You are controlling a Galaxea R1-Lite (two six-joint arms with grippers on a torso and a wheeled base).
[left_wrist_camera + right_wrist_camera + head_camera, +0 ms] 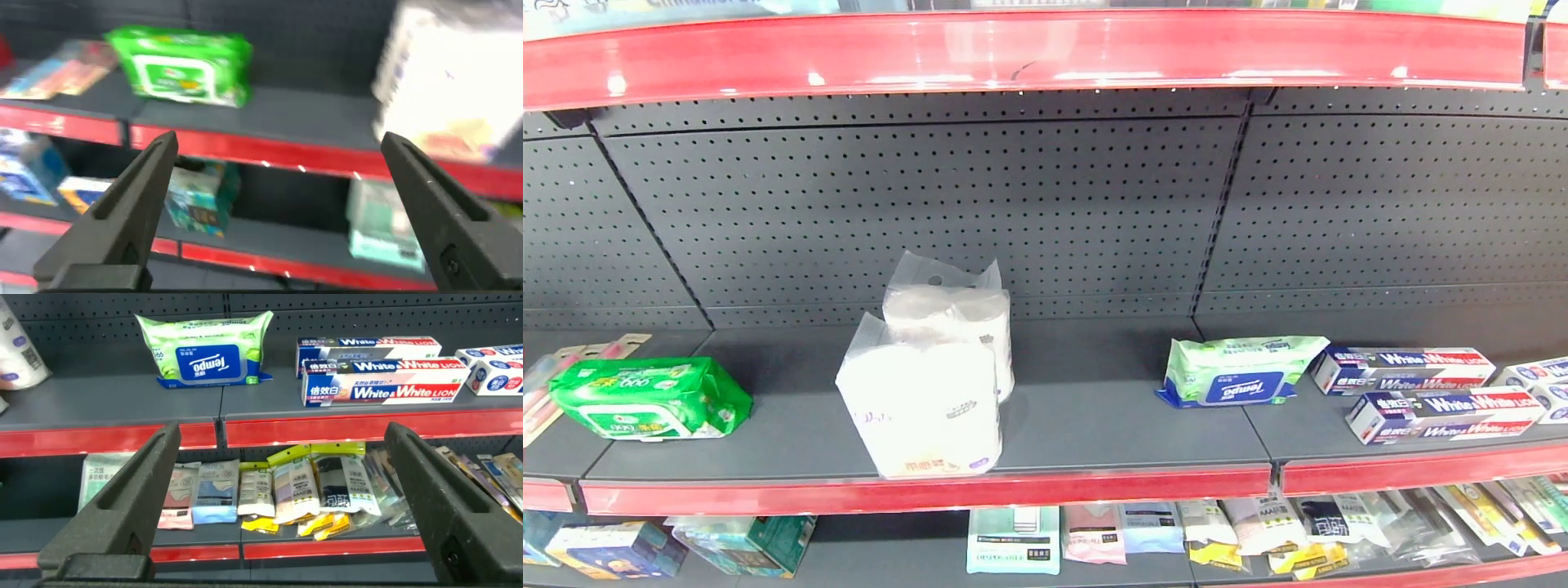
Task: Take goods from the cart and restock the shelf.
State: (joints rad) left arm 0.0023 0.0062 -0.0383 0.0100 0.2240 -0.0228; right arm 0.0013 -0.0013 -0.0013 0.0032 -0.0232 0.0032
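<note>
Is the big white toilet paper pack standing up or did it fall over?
Standing up. The front toilet paper pack sits flat on the grey shelf, top pointing up.

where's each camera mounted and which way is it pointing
Head view: on the robot's head, facing the shelf, toilet paper pack central.
Left wrist view: behind the open left tool, looking at the green wipes pack.
Right wrist view: behind the open right tool, looking at the blue-label wipes pack and toothpaste boxes.
Shared: head and right wrist views both show those toothpaste boxes.
</note>
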